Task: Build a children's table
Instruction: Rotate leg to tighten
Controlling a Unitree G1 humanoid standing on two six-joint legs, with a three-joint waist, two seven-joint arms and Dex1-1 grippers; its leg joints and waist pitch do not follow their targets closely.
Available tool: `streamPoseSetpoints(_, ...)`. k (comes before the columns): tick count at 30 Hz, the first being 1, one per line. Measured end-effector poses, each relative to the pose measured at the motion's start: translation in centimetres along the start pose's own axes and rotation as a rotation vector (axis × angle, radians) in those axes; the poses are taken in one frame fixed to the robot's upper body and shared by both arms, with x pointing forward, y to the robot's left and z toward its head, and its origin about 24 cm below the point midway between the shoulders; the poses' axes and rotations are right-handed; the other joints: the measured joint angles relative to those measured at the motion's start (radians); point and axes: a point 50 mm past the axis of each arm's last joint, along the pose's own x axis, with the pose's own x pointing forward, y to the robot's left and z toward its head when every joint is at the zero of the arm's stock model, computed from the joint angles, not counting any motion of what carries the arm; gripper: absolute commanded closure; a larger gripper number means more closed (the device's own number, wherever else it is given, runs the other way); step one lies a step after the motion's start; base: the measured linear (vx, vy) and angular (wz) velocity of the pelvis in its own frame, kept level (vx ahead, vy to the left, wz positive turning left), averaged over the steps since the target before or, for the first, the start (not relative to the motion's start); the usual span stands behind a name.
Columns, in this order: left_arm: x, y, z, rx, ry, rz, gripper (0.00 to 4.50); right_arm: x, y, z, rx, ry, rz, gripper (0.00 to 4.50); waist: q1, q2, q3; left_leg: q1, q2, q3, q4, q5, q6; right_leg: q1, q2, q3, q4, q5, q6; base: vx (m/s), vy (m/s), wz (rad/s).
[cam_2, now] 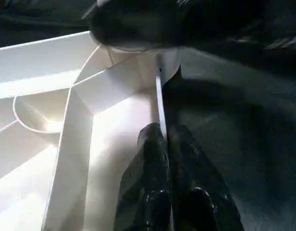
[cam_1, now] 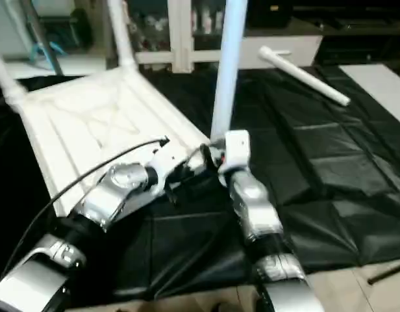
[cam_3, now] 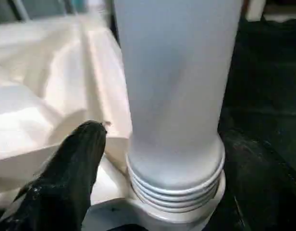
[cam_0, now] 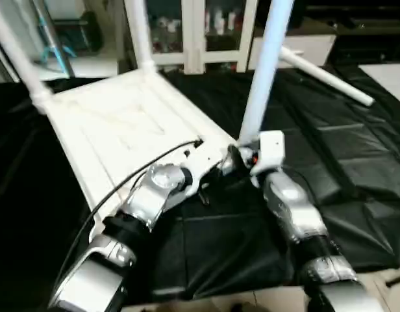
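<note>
- Your tabletop [cam_0: 122, 127] lies upside down on the black-covered desk [cam_0: 343, 162], ribbed underside up. I judge that is so the corner sockets face upward to take the legs.
- Two legs already stand in the far corners, well beyond both pincers: one at the far left [cam_0: 18, 55], one further back, left of centre.
- A third leg [cam_0: 262, 71] stands upright in the near corner socket [cam_3: 174, 211], directly in front of your right pincer [cam_0: 242, 156]. In the right wrist view its threaded rings [cam_3: 174, 180] still show above the socket collar, so I judge it is not fully seated yet.
- The fourth leg [cam_0: 326, 78] lies loose on the desk, well beyond the right pincer and off to its right.
- Your right pincer stands open around the base of the upright leg. One black finger [cam_3: 71, 168] shows beside the tube, apart from it, so it has no hold on the leg.
- Your left pincer [cam_2: 167, 139] is closed, its two fingers pinched on the thin edge wall of the tabletop [cam_2: 160, 106] just short of the socket. I judge this steadies the top against turning while the leg goes in.
- Both silver forearms reach forward and converge on that near corner, left forearm [cam_0: 151, 195] angling in across the tabletop edge, right forearm [cam_0: 294, 208] pointing nearly straight at the leg.
</note>
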Motion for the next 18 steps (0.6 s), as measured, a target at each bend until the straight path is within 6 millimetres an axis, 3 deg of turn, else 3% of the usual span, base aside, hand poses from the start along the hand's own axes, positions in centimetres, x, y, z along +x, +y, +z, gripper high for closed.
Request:
streamPoseSetpoints(3,-0.3,0.2,-0.5,0.002,0.005,0.0,4.5,-1.8,0.3,1.1,-0.043,-0.038,0.07,0.64,-0.005,0.0,0.0,0.007,0.0,0.001,-0.002,0.0,-0.001,0.005,0.0,0.002,-0.001,-0.005,0.008,0.0,0.0,0.0)
streamPoseSetpoints(8,-0.5,0.4,-0.9,-0.014,-0.004,0.009,4.5,-4.5,0.7,0.2,-0.086,0.001,0.135,0.64,-0.012,0.001,0.0,0.007,-0.001,0.0,-0.004,0.0,-0.001,0.006,0.001,0.002,-0.001,-0.007,0.012,0.0,0.0,0.0)
streamPoseSetpoints(18,2.0,0.6,0.8,-0.192,-0.043,0.127,4.5,-5.5,1.1,0.8,-0.037,0.014,0.075,0.64,-0.013,0.006,-0.002,0.001,-0.004,0.0,-0.004,0.0,0.0,0.002,-0.001,0.004,-0.01,-0.01,0.016,0.0,0.0,0.0)
